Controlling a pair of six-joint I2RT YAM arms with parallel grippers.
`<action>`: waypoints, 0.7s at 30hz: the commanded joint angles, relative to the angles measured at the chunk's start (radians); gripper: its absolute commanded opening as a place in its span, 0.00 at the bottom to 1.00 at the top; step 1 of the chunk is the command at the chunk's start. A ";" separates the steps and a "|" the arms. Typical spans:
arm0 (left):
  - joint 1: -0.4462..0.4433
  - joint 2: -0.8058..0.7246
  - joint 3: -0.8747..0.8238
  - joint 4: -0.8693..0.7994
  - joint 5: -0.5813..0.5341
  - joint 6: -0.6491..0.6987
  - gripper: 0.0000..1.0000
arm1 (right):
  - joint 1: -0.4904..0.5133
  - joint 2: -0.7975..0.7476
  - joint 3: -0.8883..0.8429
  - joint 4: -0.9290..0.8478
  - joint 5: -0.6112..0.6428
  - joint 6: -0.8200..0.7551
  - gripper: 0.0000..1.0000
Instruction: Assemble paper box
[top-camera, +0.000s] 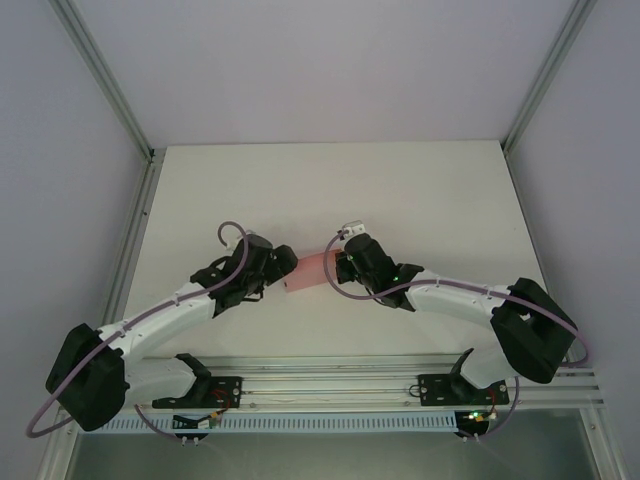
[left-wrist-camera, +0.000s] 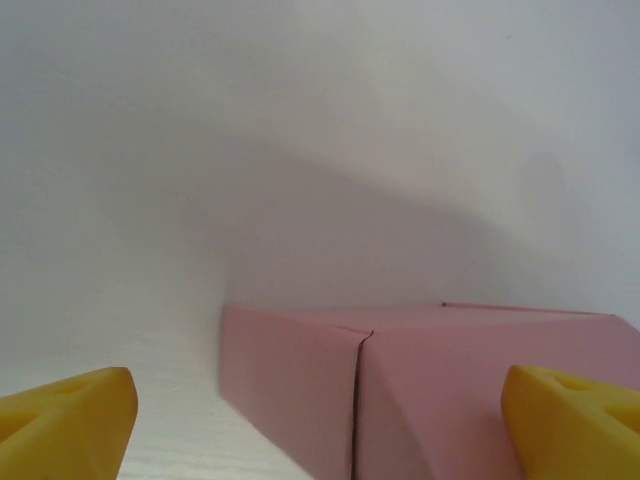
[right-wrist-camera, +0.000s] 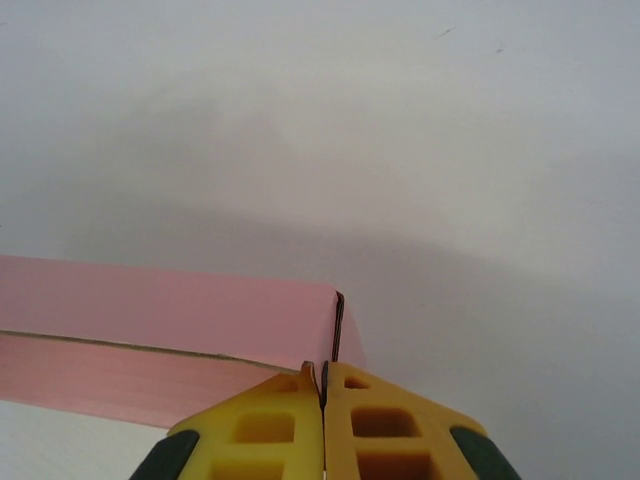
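**Desk:** Where is the box, and who has it?

**Photographer:** The pink paper box (top-camera: 308, 268) is held folded up above the white counter (top-camera: 330, 190), mid-table between the two arms. The right jaws are clenched at its end corner, and the thin card edge (right-wrist-camera: 338, 325) appears to run straight into the seam between them. The left jaws stand released, with yellow fingertips (left-wrist-camera: 70, 415) spread wide either side of the opposite corner. They are not touching it as far as I can see.

**Desk:** What could go wrong?

**Photographer:** In my judgement, three things. The right side pinches only a single edge, so a push from the left could swing the box around that point. The corner facing the left wrist shows an open slit (left-wrist-camera: 356, 400) where two panels meet, and a squeeze there may spring the flap or buckle the card. The counter also looks smooth, so the light box could skid if set down.

**Desk:** And the room?

**Photographer:** The counter is matte white with soft shadows. Pale walls close it in on three sides, aluminium posts (top-camera: 105, 75) rise at the back corners, and a metal rail (top-camera: 330, 385) carries the arm bases.
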 joint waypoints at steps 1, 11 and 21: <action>0.009 -0.014 -0.090 0.166 0.071 -0.062 0.87 | 0.018 0.027 -0.003 -0.102 -0.031 0.034 0.06; 0.007 0.010 -0.166 0.226 0.057 -0.043 0.62 | 0.035 -0.019 0.002 -0.174 -0.090 0.070 0.30; 0.007 0.037 -0.178 0.238 0.064 -0.026 0.56 | 0.032 -0.129 0.103 -0.316 -0.081 0.109 0.89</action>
